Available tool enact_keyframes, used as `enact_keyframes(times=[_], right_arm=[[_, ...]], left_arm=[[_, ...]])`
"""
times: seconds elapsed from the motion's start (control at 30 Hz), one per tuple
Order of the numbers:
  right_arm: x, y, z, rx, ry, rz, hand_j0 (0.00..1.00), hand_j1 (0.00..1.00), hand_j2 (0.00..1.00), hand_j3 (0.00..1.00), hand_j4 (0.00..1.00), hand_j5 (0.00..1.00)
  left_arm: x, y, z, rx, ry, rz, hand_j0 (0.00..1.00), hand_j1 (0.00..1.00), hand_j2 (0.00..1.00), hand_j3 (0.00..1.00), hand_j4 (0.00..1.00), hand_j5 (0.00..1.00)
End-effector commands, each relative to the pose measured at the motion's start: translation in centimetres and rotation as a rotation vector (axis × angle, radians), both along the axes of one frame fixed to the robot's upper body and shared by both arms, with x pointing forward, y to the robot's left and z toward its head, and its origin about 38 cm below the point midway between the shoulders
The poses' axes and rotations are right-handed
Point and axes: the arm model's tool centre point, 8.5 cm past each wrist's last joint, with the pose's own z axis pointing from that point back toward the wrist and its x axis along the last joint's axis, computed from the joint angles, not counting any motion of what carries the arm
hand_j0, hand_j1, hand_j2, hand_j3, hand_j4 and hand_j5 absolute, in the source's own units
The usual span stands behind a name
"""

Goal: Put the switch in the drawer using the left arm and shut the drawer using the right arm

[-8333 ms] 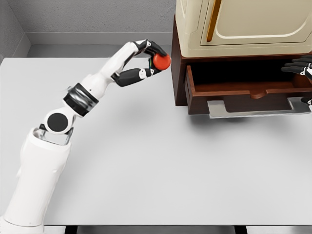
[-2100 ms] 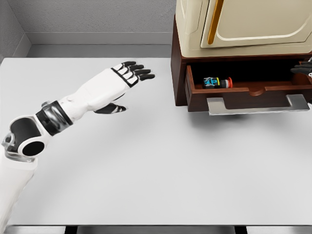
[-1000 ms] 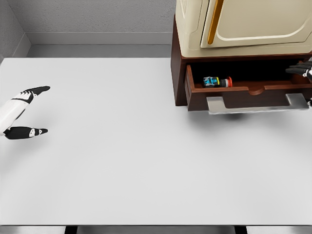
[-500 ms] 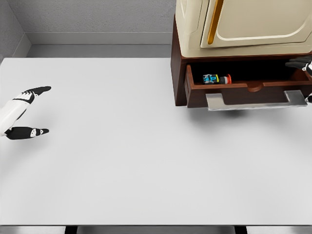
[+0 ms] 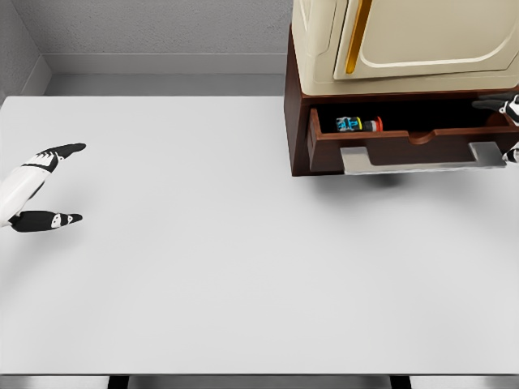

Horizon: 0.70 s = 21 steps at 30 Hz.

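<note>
Brown wood drawer (image 5: 381, 150): left partly open in the base of the cabinet (image 5: 405, 49) at the desk's far right corner; a dark gap shows above its front panel, so the closing step is judged unfinished.
Switch (image 5: 358, 124): seen lying on its side inside the drawer, toward the drawer's left end, its red cap pointing right and a blue patch on its dark body; it is touched by no hand, so the placing step is judged done.
Handle (image 5: 422, 157): a flat grey bar is carried across the drawer front, jutting toward the desk's near edge; it offers the broad face against which a push would be applied.
Left robot hand (image 5: 36, 185): held low over the desk's left edge, well apart from the cabinet; thumb and fingers are spread and nothing is gripped. It is judged to be parked there so the drawer's path is kept free.
Right robot hand (image 5: 507, 130): only dark fingertips are seen at the picture's right edge, by the right end of the drawer front and handle. Whether the fingers are spread or curled cannot be told, nor whether the panel is touched. The position suits pressing the drawer inward.
Desk (image 5: 243, 275): a plain white top; the cabinet stands on it.
Risk: a push applied at one end of the front could skew the drawer in its runners, as judged from the hand's off-centre place.
</note>
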Motion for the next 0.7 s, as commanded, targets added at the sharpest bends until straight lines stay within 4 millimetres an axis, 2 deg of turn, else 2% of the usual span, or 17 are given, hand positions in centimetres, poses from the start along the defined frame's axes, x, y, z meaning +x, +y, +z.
enact_keyframes(times=[0.0, 0.07, 0.43, 0.67], right_arm=[[-0.1, 0.4, -0.3, -0.012, 0.035, 0.03, 0.64, 0.64, 0.64, 0.64, 0.64, 0.64], [-0.1, 0.2, -0.4, -0.018, 0.05, 0.028, 0.53, 0.53, 0.53, 0.53, 0.53, 0.53], [0.6, -1.9, 0.2, -0.037, 0.067, -0.034, 0.54, 0.54, 0.54, 0.54, 0.54, 0.54], [0.8, -2.6, 2.3, 0.002, 0.01, -0.052, 0.55, 0.55, 0.55, 0.55, 0.55, 0.55]], left_arm=[[0.0, 0.0, 0.1, -0.007, -0.002, 0.0, 1.0, 1.0, 1.0, 1.0, 1.0, 1.0], [0.0, 0.0, 0.0, -0.008, 0.0, 0.0, 1.0, 1.0, 1.0, 1.0, 1.0, 1.0], [0.0, 0.0, 0.1, -0.007, -0.004, 0.0, 1.0, 1.0, 1.0, 1.0, 1.0, 1.0], [0.0, 0.0, 0.2, -0.005, -0.004, 0.0, 1.0, 1.0, 1.0, 1.0, 1.0, 1.0]])
